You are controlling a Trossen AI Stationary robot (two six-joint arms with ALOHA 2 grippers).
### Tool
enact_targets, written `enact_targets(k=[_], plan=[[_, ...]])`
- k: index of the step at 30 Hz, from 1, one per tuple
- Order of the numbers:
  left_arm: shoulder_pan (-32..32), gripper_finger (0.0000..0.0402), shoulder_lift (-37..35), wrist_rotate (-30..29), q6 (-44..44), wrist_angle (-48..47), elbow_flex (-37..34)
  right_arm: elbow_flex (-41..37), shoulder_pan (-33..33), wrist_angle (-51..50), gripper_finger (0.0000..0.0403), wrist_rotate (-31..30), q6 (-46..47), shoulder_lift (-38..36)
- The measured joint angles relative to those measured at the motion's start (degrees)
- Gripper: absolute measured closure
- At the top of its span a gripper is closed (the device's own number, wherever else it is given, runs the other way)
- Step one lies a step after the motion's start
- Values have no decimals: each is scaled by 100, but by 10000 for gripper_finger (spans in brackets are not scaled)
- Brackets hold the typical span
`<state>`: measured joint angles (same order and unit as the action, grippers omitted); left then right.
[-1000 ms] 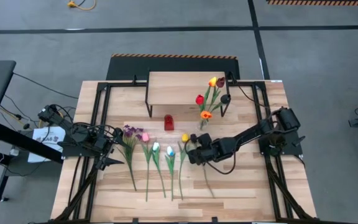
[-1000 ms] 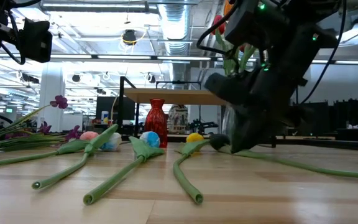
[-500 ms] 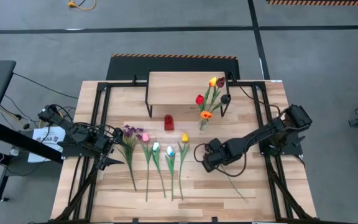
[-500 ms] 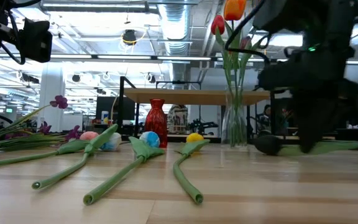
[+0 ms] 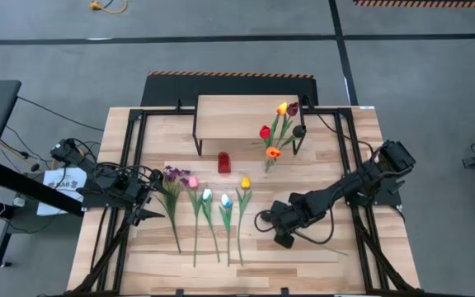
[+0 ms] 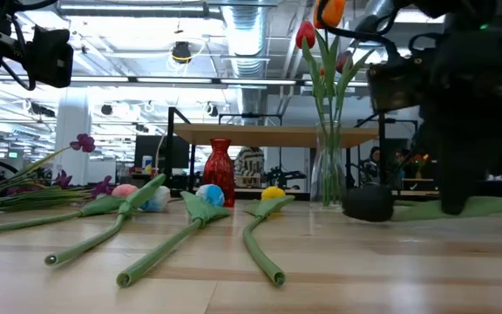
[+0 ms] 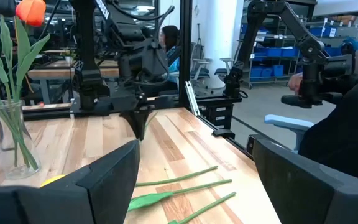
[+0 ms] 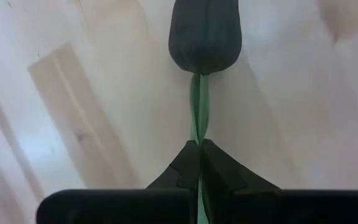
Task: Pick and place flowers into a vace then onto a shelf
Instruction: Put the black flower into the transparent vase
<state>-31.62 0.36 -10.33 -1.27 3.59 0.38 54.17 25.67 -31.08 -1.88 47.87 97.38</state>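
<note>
My right gripper [image 5: 280,233] is over the near right part of the table, shut on a dark maroon tulip [image 6: 369,202] whose green stem [image 6: 486,208] runs off level to one side. The other flowers [image 5: 209,206] lie in a row on the table's middle, stems toward the near edge. A clear vase [image 5: 269,162] holding red, orange and yellow tulips [image 5: 277,132] stands on the table in front of the shelf [image 5: 246,115]. My left gripper [image 5: 149,196] waits open and level at the table's left, beside the purple sprigs. My right gripper pinches the tulip's stem [image 8: 198,127] just below the dark head [image 8: 204,34], between its two fingertips [image 8: 215,163]. The fingers come from above, pointing steeply down. The flower lies about level, low over the tabletop; whether it touches the wood I cannot tell.
A small red vase [image 5: 224,162] stands on the table left of the clear one. Black frame rails [image 5: 130,148] run along the table's left and right sides. Bare wood lies near the front edge [image 5: 303,264]. A person sits in the room beyond [image 7: 169,46].
My right gripper has gone from the right end of the flower row toward the table's near edge and a little right, rising slightly and rolling about its own axis. The dark tulip has come along with it, drawn away from the row, its stem swung toward the right.
</note>
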Motion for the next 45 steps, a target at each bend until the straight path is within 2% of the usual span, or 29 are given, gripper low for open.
enact_targets(k=[7, 15, 24, 31, 35, 41, 45], plan=[[-2, 99, 0, 0, -1, 0, -2, 4, -406, 564, 402, -94, -1631, -4], [1, 99, 0, 0, 2, -2, -2, 8, -945, 1175, 402, 245, -3303, -11], [-1, 99, 0, 0, -1, -2, -2, 207, -1425, 2269, 402, 956, -3799, -11], [0, 99, 0, -1, 0, -1, -2, 1106, -1279, 2638, 402, 881, -4498, -13], [-1, 99, 0, 0, 1, -1, -2, 1626, -978, 2897, 402, 131, -4498, -13], [0, 99, 0, 0, -1, 0, 0, 2168, -227, 3290, 401, -2047, -4525, -47], [-2, 99, 0, 0, -1, -2, 0, 2214, 336, 3853, 401, -3424, -5095, -322]])
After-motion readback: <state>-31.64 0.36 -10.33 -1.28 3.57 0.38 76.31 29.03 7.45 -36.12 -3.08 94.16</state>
